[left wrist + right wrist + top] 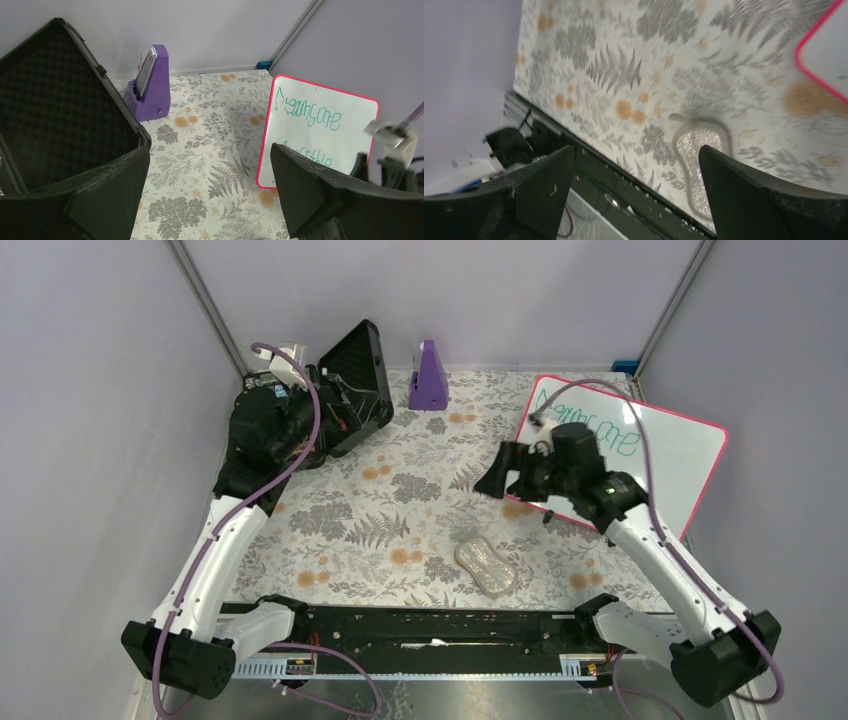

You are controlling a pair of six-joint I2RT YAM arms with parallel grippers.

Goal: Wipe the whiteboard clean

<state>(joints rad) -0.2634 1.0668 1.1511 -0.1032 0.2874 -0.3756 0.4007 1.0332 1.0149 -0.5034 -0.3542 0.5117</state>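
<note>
Pink-framed whiteboard (680,460) leans against the right wall, on the far right of the table; both jaws spread.

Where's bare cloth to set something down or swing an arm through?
Free: the mid-table cloth bounded by the black case, purple stand, whiteboard and sponge; the near-left strip between the sponge and the left arm. Crowded: the far-left corner, with case and left gripper, and the whiteboard's left edge, under the right gripper.

One whiteboard (682,452), one sponge (486,566), one purple stand (429,377), one black case (358,375)
</note>
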